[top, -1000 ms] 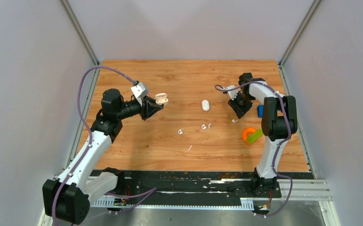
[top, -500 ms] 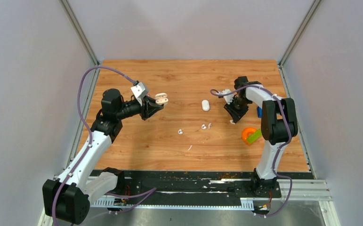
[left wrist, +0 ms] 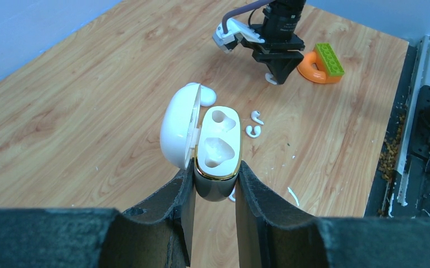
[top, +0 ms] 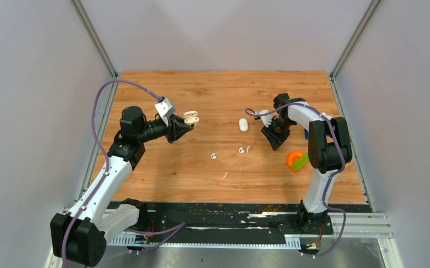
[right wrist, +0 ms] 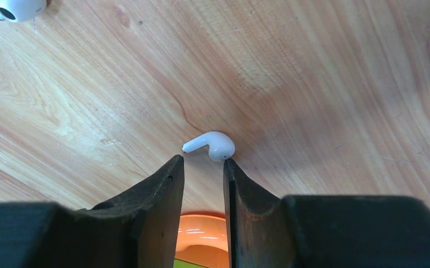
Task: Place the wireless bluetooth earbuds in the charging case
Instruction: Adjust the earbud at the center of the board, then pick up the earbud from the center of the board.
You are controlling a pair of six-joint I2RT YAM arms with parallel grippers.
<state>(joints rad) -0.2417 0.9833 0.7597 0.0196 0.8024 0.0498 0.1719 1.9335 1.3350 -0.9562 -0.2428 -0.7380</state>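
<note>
My left gripper (top: 185,121) is shut on the white charging case (top: 191,117) and holds it above the table. In the left wrist view the case (left wrist: 219,146) has its lid open and both wells empty between my fingers (left wrist: 215,174). My right gripper (top: 275,142) is low over the table with its jaws a little apart. One white earbud (right wrist: 211,145) lies on the wood just past its fingertips (right wrist: 203,162), touching the right one. Three more earbuds lie mid-table (top: 213,156) (top: 241,150) (top: 249,148); two of them show in the left wrist view (left wrist: 252,131) (left wrist: 256,117).
A white oval pod (top: 244,125) lies left of my right gripper. An orange ring with a green brick (top: 296,160) and a blue block (top: 308,132) sit at the right. A thin white sliver (top: 225,175) lies toward the front.
My right gripper has moved left and toward the front, down over the earbud, which it now hides in the top view. The left arm has not moved.
</note>
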